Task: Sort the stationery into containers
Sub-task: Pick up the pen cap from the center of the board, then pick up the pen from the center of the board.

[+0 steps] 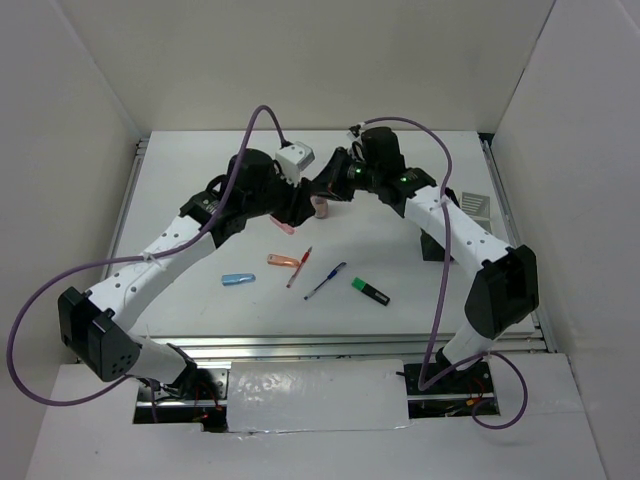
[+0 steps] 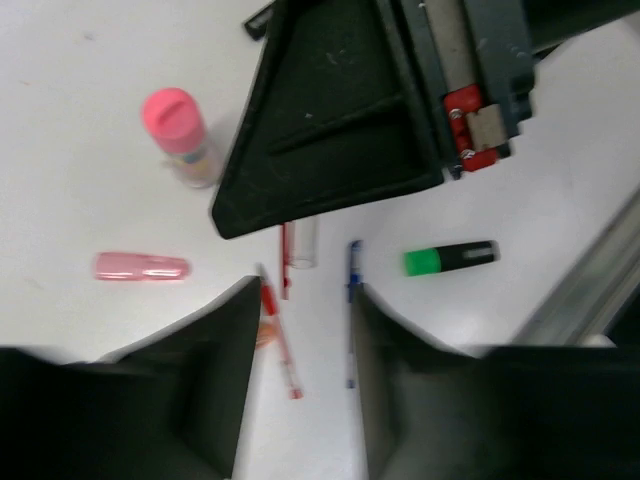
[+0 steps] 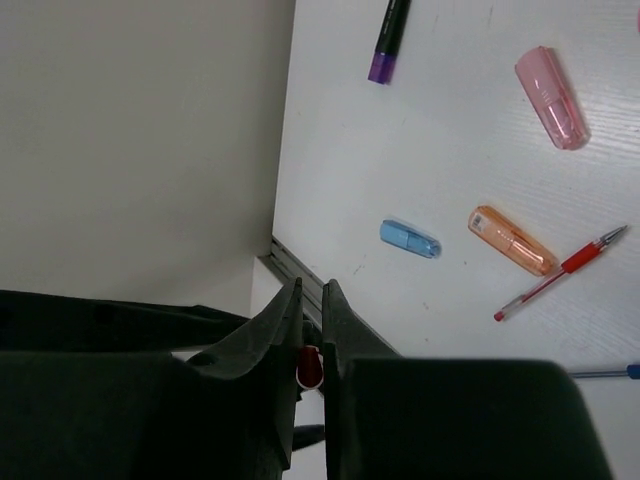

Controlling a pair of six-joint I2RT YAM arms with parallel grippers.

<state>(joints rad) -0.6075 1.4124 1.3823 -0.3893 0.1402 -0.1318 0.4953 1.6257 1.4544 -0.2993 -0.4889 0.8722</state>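
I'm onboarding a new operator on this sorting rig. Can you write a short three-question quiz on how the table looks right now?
1. True or false: the green highlighter lies inside a container.
2. Which item lies closest to the blue cap? A) orange cap B) green highlighter C) pink-capped cylinder
3. What is held between the fingers of the left gripper?

Key:
1. False. It lies on the bare table.
2. A.
3. Nothing. The fingers stand apart.
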